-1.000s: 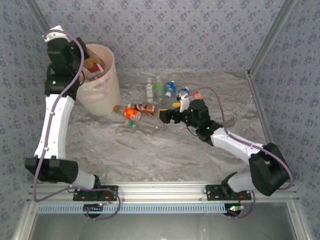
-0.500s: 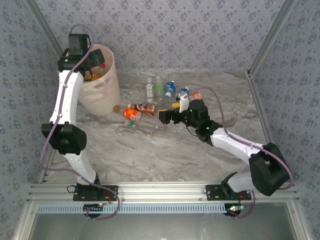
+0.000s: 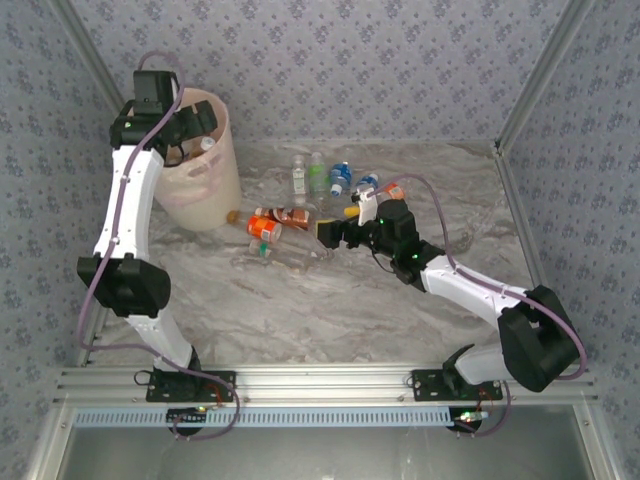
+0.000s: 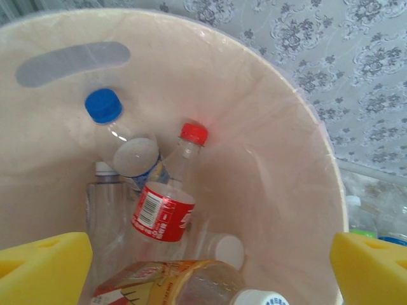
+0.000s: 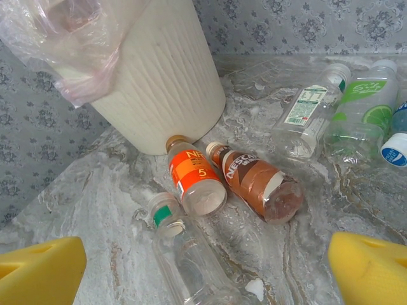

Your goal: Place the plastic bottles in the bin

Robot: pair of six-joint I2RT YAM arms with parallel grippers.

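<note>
Found the left gripper poised over the mouth of the bin, upright at the far left of the table; noted its yellow pads spread wide, nothing clamped between them. Counted several plastic bottles already inside the bin: a blue-capped bottle leaning on the inner wall; a red-capped bottle with a red label resting against it; an amber-tinted bottle lying below the parted pads; a clear bottle off to one side.

Found the right gripper well above the middle of the table, likewise open and empty, pointed left at a group of bottles lying just right of the bin. Picked out among them an orange-labelled bottle, cap at the foot of the bin; a brown-labelled bottle just beside it; a green-banded clear bottle on the near side; a white-labelled bottle and a green-labelled bottle side by side toward the far edge.
</note>
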